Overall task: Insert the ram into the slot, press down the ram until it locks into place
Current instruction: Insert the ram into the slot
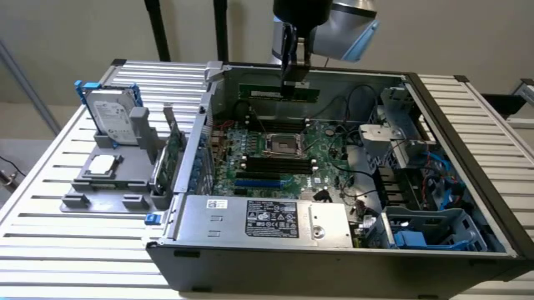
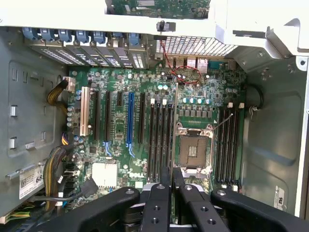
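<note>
My gripper (image 1: 294,82) hangs over the back of the open computer case, shut on the ram (image 1: 260,94), a long thin green stick held level above the motherboard. In the wrist view the fingers (image 2: 159,205) press close together, and the ram shows edge-on as a thin line (image 2: 174,125) running out from between them. Below lie parallel black memory slots (image 2: 159,137) on one side of the CPU socket (image 2: 193,147), with another bank (image 2: 227,145) on the other side. In the exterior view the black slots (image 1: 269,165) sit near the middle of the board, well below the ram.
A grey fixture (image 1: 100,184) on the exterior view's left carries a hard drive (image 1: 111,117), a CPU chip (image 1: 102,164) and upright green cards (image 1: 172,150). The power supply (image 1: 259,215), drive cages (image 1: 417,156), cables and a blue slot (image 2: 129,118) crowd the case.
</note>
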Tool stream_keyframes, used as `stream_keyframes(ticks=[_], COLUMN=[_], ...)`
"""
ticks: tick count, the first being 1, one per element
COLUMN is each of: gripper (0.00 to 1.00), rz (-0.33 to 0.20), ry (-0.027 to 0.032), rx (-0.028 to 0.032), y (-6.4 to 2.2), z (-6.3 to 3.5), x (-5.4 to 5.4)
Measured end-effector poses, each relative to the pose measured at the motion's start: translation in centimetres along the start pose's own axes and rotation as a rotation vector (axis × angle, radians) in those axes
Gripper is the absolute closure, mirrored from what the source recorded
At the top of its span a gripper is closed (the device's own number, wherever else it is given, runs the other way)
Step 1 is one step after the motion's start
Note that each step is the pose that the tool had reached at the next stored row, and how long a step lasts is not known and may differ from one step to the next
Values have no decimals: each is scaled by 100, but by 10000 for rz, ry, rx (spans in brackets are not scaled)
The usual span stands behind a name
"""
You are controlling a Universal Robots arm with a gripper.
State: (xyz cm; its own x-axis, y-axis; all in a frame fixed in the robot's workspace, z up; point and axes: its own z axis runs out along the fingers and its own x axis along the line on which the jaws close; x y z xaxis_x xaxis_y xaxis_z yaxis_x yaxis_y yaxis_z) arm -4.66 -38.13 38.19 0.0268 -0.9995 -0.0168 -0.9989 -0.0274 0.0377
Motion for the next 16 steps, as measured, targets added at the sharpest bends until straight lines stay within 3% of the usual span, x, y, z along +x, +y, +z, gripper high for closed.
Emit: stream_keyframes(ticks=[4,16], gripper=[87,87], rz=[0,1], ry=[11,11], rx=[-2,0], y=[-1,-54], z=[8,220], x=[0,10])
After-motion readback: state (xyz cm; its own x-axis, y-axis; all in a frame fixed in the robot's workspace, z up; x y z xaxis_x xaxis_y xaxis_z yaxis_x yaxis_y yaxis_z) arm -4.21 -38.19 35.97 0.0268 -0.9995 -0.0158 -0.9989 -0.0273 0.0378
